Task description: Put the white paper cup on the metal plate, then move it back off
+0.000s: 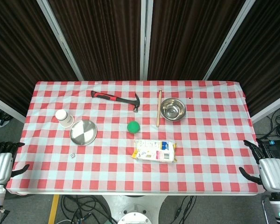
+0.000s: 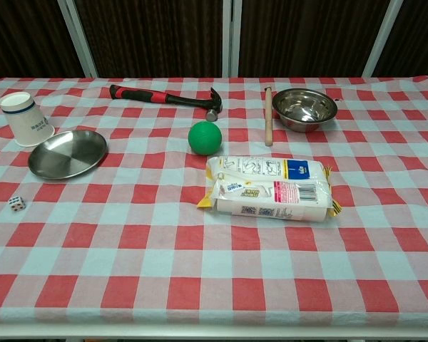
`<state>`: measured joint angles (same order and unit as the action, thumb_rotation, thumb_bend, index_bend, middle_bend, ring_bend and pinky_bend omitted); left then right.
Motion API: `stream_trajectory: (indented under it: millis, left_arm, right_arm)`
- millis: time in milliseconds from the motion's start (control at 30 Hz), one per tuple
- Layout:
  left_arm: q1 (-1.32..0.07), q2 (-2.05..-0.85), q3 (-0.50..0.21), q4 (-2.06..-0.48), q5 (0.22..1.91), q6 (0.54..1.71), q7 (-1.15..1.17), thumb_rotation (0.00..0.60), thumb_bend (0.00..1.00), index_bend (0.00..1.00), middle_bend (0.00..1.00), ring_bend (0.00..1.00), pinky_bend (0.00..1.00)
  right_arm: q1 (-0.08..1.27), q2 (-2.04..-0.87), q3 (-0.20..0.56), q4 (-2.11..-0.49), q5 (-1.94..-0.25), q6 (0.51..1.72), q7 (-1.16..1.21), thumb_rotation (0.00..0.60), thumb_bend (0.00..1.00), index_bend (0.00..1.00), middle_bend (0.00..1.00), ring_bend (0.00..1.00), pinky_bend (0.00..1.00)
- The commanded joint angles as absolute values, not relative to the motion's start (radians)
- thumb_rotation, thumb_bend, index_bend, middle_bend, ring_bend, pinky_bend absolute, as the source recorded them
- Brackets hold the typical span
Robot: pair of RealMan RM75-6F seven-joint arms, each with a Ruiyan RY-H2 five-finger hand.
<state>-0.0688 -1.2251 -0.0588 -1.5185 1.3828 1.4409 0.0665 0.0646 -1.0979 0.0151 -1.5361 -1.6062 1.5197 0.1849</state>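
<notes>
paper cup [image 2: 25, 117] upside-down beside metal plate [image 2: 67, 153] – bare | left hand [image 1: 1, 164], right hand [image 1: 270, 171] – spread, holding nothing

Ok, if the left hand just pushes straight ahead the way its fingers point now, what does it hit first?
Probably nothing. The left hand sits off the table's left edge, fingers pointing up along that side. The die, metal plate and white paper cup lie well to its right. Depth is unclear.

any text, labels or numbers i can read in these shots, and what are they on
No text is legible.
White paper cup: dark print below a blue band, too small to read.
Snack packet: printed panels and a blue label, blurred.
Die: dark pips, count unclear.
</notes>
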Motion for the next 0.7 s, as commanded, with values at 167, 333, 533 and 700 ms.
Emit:
stream_trajectory:
  millis: [167,333,533,700]
  left_arm:
    - [-0.074,-1.228,-0.059,-1.516,1.395,1.443,0.069,0.6,0.15,0.27,0.29,0.17,0.14]
    - [-0.094,-1.23,-0.062,-1.516,1.414,1.43,0.07,0.6,0.15,0.27,0.29,0.17,0.14]
    - [-0.168,-1.261,-0.093,-1.505,1.431,1.36,0.041,0.6,0.13,0.38,0.38,0.28,0.19]
    - [-0.272,-1.314,-0.115,-1.442,1.416,1.217,0.019,0.6,0.16,0.45,0.54,0.5,0.56]
  right_arm:
    - [0.061,-1.096,0.014,-1.538,-1.607,1.525,0.183,0.6,0.15,0.13,0.22,0.05,0.18]
    - [0.05,-1.095,0.013,-1.536,-1.606,1.543,0.186,0.6,0.15,0.13,0.22,0.05,0.18]
    - [0.042,-1.088,0.015,-1.534,-1.605,1.557,0.187,0.6,0.15,0.13,0.22,0.05,0.18]
    - [0.047,-1.084,0.015,-1.537,-1.613,1.554,0.186,0.6,0.15,0.13,0.22,0.05,0.18]
